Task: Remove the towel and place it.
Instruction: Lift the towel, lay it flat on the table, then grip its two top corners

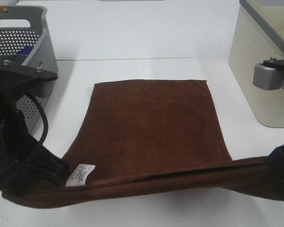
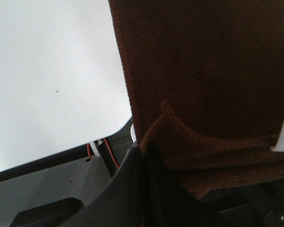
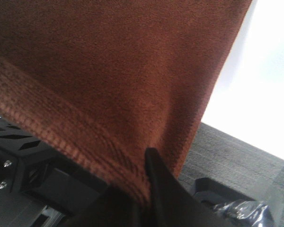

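The dark brown towel (image 1: 151, 127) lies spread on the white table (image 1: 132, 38), its far edge flat and its near edge lifted and stretched between both grippers. A white tag (image 1: 79, 175) sits near its near-left corner. My left gripper (image 1: 57, 170) is shut on the near-left corner; the towel covers the right part of the left wrist view (image 2: 208, 85), pinched at the fingers (image 2: 146, 156). My right gripper (image 1: 274, 168) is shut on the near-right corner; the towel covers much of the right wrist view (image 3: 109, 66).
A grey perforated basket (image 1: 33, 52) with a blue item (image 1: 23, 51) inside stands at the back left. A cream bin with a grey rim stands at the back right.
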